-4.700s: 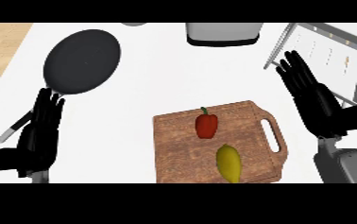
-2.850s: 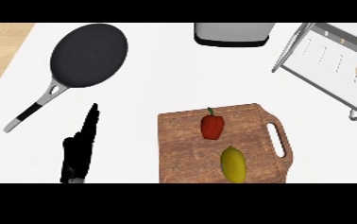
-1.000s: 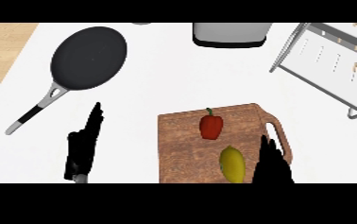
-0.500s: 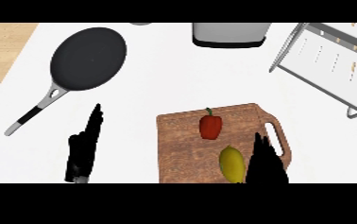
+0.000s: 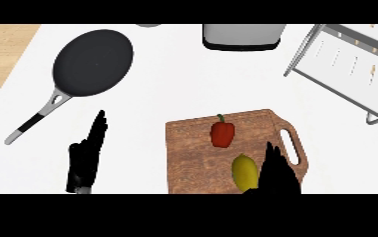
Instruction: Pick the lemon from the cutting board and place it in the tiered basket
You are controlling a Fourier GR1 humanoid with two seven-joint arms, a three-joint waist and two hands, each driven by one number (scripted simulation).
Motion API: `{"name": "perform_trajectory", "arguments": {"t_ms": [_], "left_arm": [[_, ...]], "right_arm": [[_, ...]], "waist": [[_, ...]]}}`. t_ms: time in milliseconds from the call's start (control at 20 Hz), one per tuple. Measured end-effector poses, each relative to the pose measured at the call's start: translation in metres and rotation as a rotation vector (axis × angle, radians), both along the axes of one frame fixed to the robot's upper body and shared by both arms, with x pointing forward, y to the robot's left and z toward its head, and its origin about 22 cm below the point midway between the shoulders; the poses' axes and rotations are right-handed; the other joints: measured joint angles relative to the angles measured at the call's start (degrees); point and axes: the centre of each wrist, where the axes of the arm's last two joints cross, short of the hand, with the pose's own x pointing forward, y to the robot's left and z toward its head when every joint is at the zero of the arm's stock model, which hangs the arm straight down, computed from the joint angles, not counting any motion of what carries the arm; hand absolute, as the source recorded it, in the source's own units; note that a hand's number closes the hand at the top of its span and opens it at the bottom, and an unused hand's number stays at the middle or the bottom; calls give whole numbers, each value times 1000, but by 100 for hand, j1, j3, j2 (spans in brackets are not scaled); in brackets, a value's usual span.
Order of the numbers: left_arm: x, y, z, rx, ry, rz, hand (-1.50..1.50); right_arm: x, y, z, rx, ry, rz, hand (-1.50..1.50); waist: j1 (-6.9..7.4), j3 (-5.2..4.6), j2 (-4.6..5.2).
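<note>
- The lemon (image 5: pixel 245 172) lies on the cutting board (image 5: pixel 193 156), in its lower right part near the view's bottom edge. It is not lifted.
- Your right hand (image 5: pixel 279 175) comes in from the bottom edge just beside the lemon, on its right.
- Its fingers look straight and point up the view, not curled round the fruit, so log it as released. You can't tell whether it touches the lemon's skin.
- That hand overlaps the board's right side, just below the handle slot (image 5: pixel 292 146).
- The red pepper (image 5: pixel 222 134) is also on the board, above the lemon and apart from it, with its stem pointing to the far side.
- Your left hand (image 5: pixel 86 153) rests at lower left on the white counter (image 5: pixel 177 86). It shows edge-on with fingers straight, grasping nothing, well apart from the board.
- The tiered basket (image 5: pixel 341 61) is at the upper right, a grey metal frame partly cut by the view's edge, well apart from the lemon.
- The frying pan (image 5: pixel 94 62) is at upper left, its handle running down and left toward the counter's edge.
- A grey container (image 5: pixel 244 35) sits at the top centre, partly cut off.
</note>
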Motion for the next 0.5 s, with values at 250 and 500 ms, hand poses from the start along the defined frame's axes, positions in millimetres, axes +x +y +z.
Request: {"name": "perform_trajectory", "arguments": {"t_ms": [250, 500], "left_arm": [[-4, -1, 3, -1, 5, 4, 0], [-4, -2, 2, -3, 13, 8, 0]], "right_arm": [[-3, 5, -7, 4, 13, 10, 150], [4, 9, -15, -26, -5, 25, 150]], "waist": [[-4, -1, -11], [-20, -43, -34]]}}
